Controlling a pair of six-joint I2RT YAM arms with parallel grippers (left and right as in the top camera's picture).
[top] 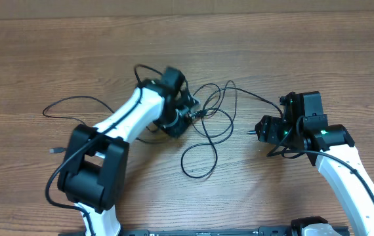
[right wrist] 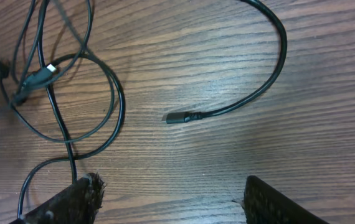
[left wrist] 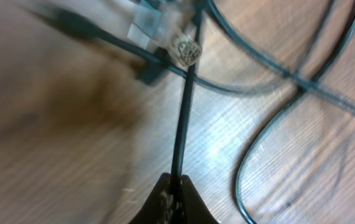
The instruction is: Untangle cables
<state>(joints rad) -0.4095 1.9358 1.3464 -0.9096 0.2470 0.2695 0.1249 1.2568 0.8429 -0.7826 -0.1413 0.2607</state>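
Presently my left gripper is clamped on a thin black cord running straight ahead into the tangle; my right gripper stands apart, empty.

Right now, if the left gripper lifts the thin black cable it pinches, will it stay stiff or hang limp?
Probably limp: past the left gripper, the thin black cables lie in loose curves on the wooden table. Likely light, being thin. The held one may tug the others, since it crosses them.
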